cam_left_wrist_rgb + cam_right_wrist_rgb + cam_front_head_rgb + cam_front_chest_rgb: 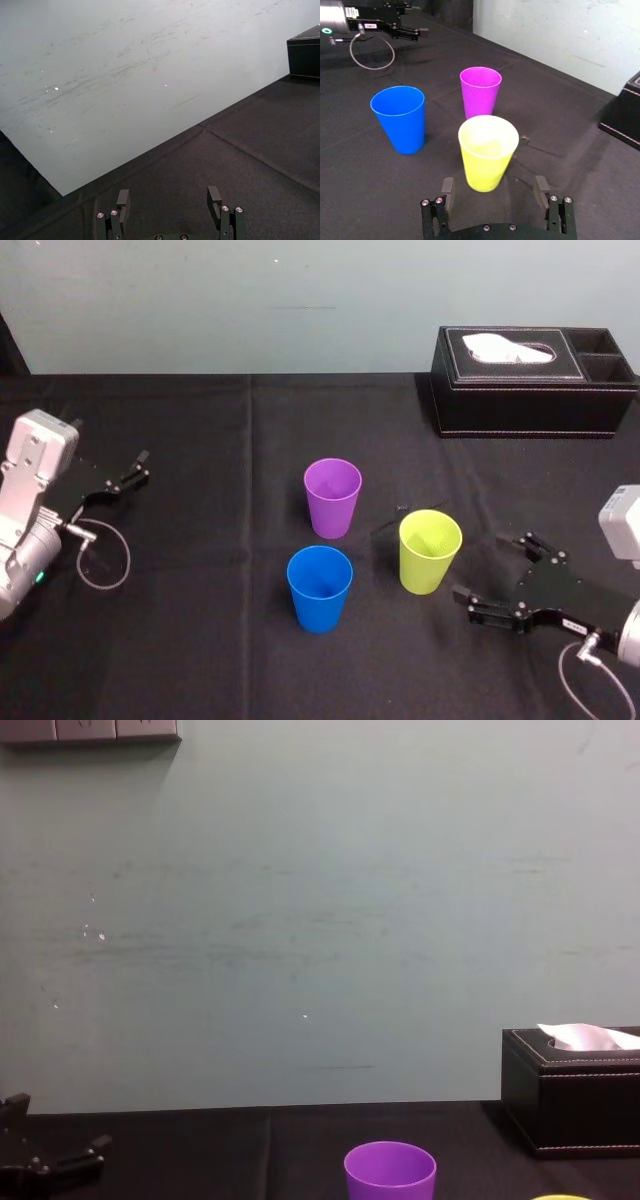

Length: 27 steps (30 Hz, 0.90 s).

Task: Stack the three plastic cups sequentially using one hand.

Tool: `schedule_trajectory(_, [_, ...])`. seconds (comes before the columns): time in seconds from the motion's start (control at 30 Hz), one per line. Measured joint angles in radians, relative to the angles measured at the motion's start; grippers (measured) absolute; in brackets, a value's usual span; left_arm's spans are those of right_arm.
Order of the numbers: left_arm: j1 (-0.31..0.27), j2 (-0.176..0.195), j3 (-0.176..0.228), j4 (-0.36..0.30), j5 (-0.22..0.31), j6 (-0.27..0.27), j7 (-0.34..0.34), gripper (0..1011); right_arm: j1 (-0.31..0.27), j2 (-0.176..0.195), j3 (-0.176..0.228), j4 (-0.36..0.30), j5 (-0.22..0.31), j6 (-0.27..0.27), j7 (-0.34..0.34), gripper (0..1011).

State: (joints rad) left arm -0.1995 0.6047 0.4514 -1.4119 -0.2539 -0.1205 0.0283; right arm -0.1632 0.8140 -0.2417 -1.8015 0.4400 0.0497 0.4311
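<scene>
Three cups stand upright and apart on the black table: the purple cup (332, 497) farthest back, the blue cup (320, 587) in front of it, and the yellow-green cup (430, 550) to their right. My right gripper (485, 568) hovers just right of the yellow-green cup, open, with nothing between its fingers. In the right wrist view the yellow-green cup (487, 152) stands directly ahead of the open right gripper (494, 186), with the purple cup (480, 92) and blue cup (400, 117) beyond. My left gripper (135, 472) rests open at the table's left side, away from the cups.
A black tissue box (530, 380) with a white tissue sits at the back right. A pale wall (320, 920) stands behind the table. The black cloth (200, 640) is bare in front of and to the left of the cups.
</scene>
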Motion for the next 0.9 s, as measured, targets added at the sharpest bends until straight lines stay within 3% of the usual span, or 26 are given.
schedule_trajectory(0.4, [0.0,0.0,0.0,0.0,0.0,0.0,0.0,1011,0.029,-0.061,-0.013,0.033,-0.031,0.009,0.033,1003])
schedule_trajectory(0.9, [0.0,0.0,0.0,0.0,0.0,0.0,0.0,1012,0.065,-0.108,-0.025,0.072,-0.043,0.01,0.057,1002])
